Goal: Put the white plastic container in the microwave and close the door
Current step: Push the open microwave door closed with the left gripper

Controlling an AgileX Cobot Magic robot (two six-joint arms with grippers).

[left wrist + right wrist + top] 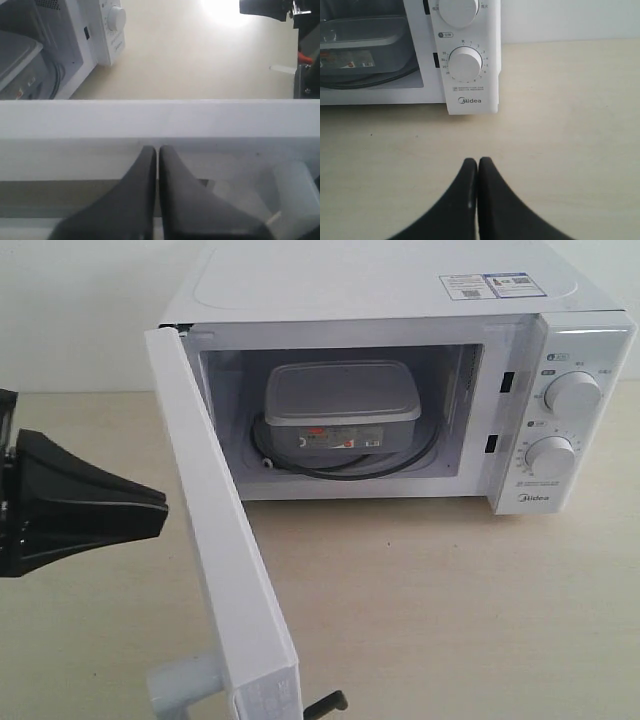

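Note:
The white Midea microwave (520, 410) stands open at the back of the table. Inside it, the white plastic container (340, 405) rests lid up on the glass turntable (420, 455), with its red-marked label facing out. The door (220, 570) swings out toward the front left, and its white bar handle (180, 685) sits on the outer side. My left gripper (160, 515) is shut and empty, its tips pointing at the door's outer face (160, 117); whether they touch is unclear. My right gripper (478, 162) is shut and empty over the table, in front of the dial panel (470, 75).
A beige tabletop (430, 610) spreads in front of the microwave. A small black piece (325, 703) pokes out below the door's lower corner. A dark arm part (265, 7) and some equipment (306, 65) stand at the far table edge in the left wrist view.

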